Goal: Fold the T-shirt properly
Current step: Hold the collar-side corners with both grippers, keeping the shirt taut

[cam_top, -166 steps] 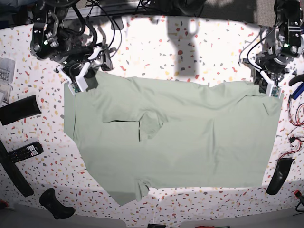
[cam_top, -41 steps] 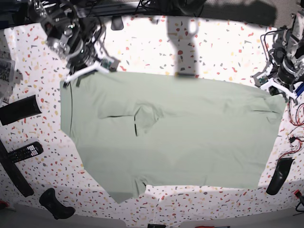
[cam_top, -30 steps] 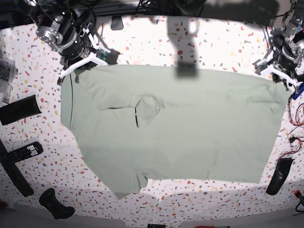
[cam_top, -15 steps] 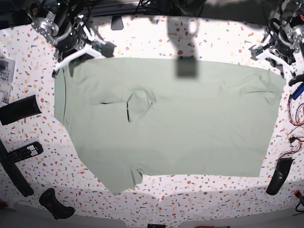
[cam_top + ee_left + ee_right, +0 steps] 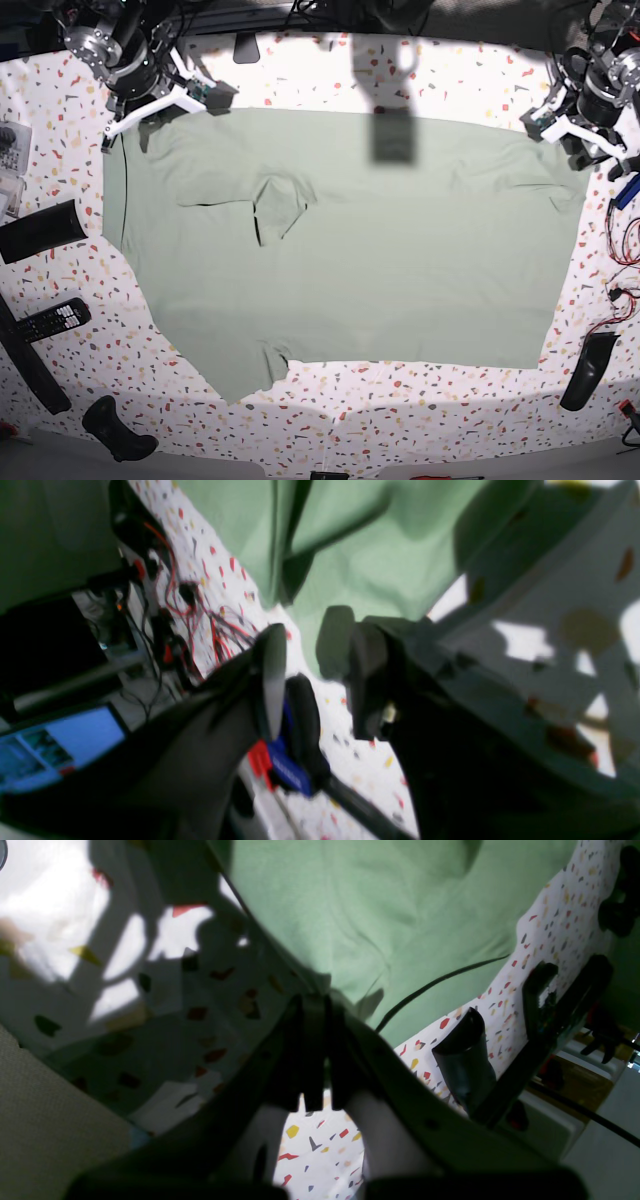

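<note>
Since the earlier frames both grippers have pulled the T-shirt (image 5: 340,235) toward the far edge of the terrazzo table (image 5: 420,85), and its top hem now lies straighter. Going from the left of the base view, the right gripper (image 5: 160,103) has its jaws pressed together on the shirt's far corner; the cloth spreads away just below them. On the other side, the left gripper (image 5: 312,672) has its jaws parted, and the shirt's other corner lies just beyond them, not held. Flattening seems nearly done; one side is already folded over.
</note>
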`<state>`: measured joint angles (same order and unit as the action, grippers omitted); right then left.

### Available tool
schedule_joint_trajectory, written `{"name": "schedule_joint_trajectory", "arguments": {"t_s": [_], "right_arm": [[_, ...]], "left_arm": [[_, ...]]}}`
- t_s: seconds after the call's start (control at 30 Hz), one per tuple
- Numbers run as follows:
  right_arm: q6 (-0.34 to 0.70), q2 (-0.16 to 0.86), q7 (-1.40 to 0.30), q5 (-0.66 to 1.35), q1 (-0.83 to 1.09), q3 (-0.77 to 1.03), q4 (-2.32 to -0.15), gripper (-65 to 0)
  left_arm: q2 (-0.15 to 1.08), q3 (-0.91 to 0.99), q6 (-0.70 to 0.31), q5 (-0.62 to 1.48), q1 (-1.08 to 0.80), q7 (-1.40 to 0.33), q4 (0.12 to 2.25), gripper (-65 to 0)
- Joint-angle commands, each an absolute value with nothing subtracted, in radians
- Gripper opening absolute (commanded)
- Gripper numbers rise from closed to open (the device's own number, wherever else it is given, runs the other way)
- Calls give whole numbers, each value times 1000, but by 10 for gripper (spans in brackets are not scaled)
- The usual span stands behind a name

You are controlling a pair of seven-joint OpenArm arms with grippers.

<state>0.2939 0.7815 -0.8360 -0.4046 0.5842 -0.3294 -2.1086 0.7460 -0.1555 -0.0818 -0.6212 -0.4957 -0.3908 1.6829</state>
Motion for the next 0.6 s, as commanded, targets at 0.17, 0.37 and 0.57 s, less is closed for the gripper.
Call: {"name": "schedule_joint_trajectory", "arguments": {"t_s": [0.17, 0.37, 0.57], "right_arm": [[274, 795, -839, -420, 582, -321, -2128, -650], [266, 795, -839, -420, 582, -321, -2128, -650], [249, 795, -839, -420, 582, -321, -2128, -650]], "left_arm": [[765, -145, -138, -654, -533, -395, 1697, -454], [765, -145, -138, -733, -542, -265, 1697, -454], [765, -145, -139, -728, -482, -136, 1694, -458]]}}
